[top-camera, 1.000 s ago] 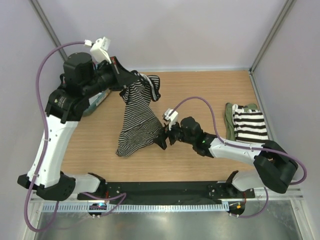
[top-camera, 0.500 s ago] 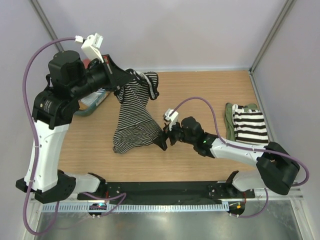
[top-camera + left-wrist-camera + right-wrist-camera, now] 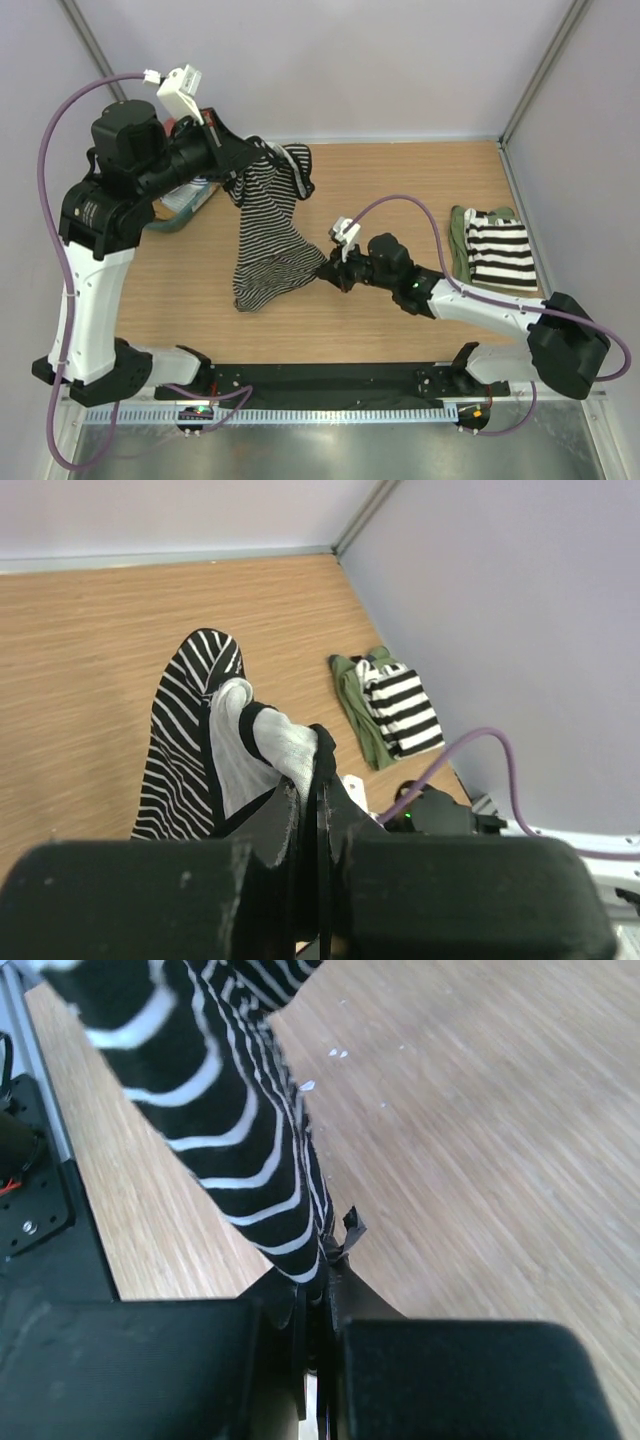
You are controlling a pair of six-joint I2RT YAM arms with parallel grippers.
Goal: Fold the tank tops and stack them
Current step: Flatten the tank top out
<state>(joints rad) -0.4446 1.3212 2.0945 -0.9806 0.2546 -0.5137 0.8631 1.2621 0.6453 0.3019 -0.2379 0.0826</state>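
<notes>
At centre frame my right claw (image 3: 323, 272) is closed tight on the hem of the striped tank top (image 3: 268, 240); upper left, my left claw (image 3: 252, 160) clamps its shoulder end. I should spread them evenly, then lay it flat on the table (image 3: 400, 170)

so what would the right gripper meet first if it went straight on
The striped tank top: the right gripper is shut on its edge and the hanging cloth lies straight ahead. Beyond, probably bare table; depth is unclear.
</notes>
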